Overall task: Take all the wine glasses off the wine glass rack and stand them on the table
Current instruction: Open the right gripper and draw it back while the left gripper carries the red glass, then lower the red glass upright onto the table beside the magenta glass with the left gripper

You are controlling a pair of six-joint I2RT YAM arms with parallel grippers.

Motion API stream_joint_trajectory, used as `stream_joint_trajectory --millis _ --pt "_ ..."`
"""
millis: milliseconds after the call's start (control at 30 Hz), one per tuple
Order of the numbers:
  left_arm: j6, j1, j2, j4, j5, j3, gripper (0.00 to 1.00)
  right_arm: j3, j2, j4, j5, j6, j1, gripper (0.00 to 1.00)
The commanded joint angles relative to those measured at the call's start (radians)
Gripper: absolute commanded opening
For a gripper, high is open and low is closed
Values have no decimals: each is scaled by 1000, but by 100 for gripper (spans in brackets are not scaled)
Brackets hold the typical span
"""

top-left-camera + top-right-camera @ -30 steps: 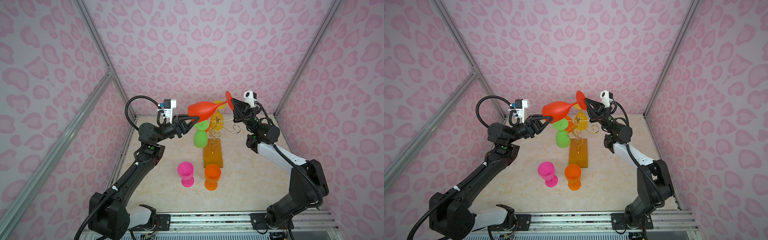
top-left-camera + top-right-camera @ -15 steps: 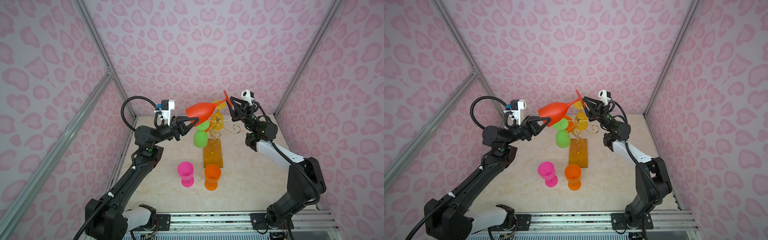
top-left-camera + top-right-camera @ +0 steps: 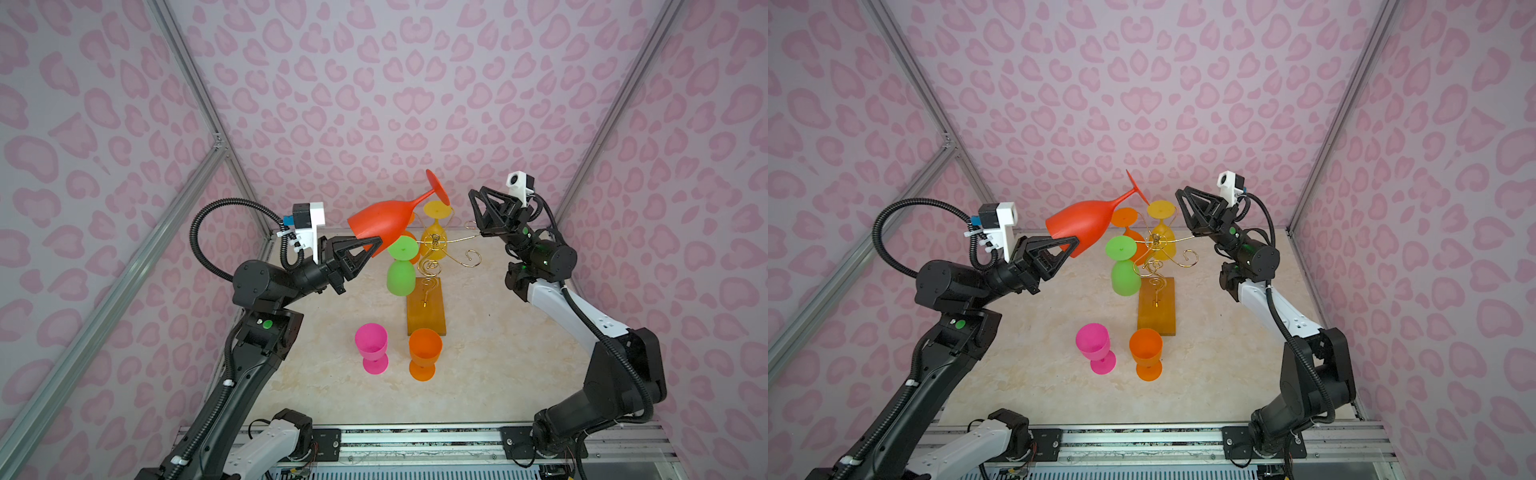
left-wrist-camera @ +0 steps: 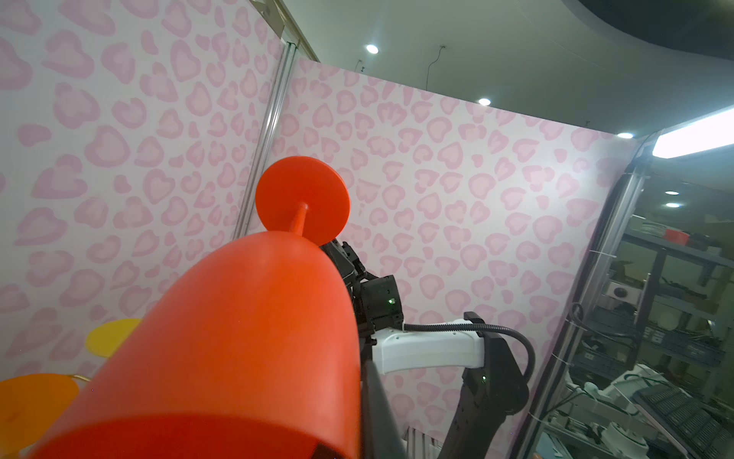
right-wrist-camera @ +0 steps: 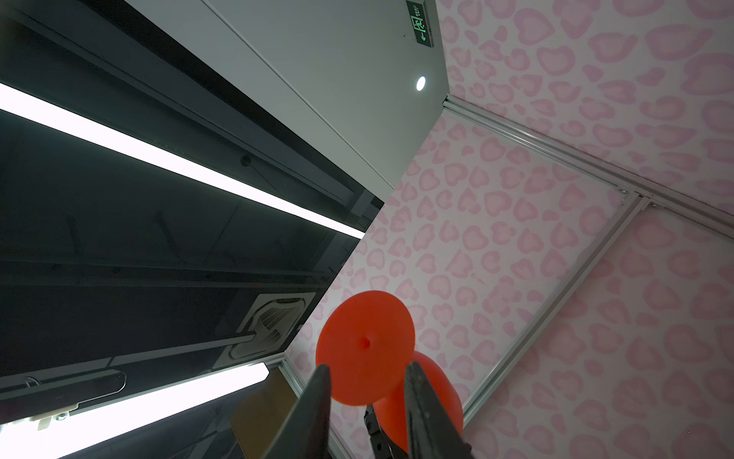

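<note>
Both top views show your left claw pinching the red wine glass at its rim; your right claw is spread, with the glass's foot near it, not touching.

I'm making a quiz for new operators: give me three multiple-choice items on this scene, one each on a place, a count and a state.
1. Where do the pink glass and the standing orange glass stand? A) on the table before the wine glass rack's base B) on the rack's arms C) held in the air
2. How many glasses hang on the rack? A) one B) three C) six
3. How is the right tool? A) shut on a glass's foot B) open, holding nothing C) out of view
Key: 1 A, both stand upright on the table. 2 B, the green glass, yellow glass and hanging orange glass. 3 B, its fingers stand apart, clear of the red glass.
</note>
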Motion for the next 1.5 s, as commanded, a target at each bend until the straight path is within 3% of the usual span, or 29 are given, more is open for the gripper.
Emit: stream_joint_trajectory --millis 0,167,233,333,400,667,1467 --pt "180 1 -45 -366 -182 51 4 -10 -64 -204 -85 -224 -13 33" --pt "246 1 -103 -689 -480 137 3 -1 -211 -655 -107 -581 -36 33" --pt "249 1 -101 -824 -615 183 3 26 -275 -930 -68 -799 -38 33" --pt "248 4 -96 -937 -732 193 3 63 -342 -1228 33 -1032 -42 33" --pt "244 3 -89 -975 -776 194 3 73 -371 -1318 78 -1097 -51 33" --pt "248 4 0 -1111 -817 230 3 27 -413 -1393 98 -1120 -120 33" --pt "355 0 330 -1269 -633 147 2 10 -384 -1491 116 -1172 -170 33"
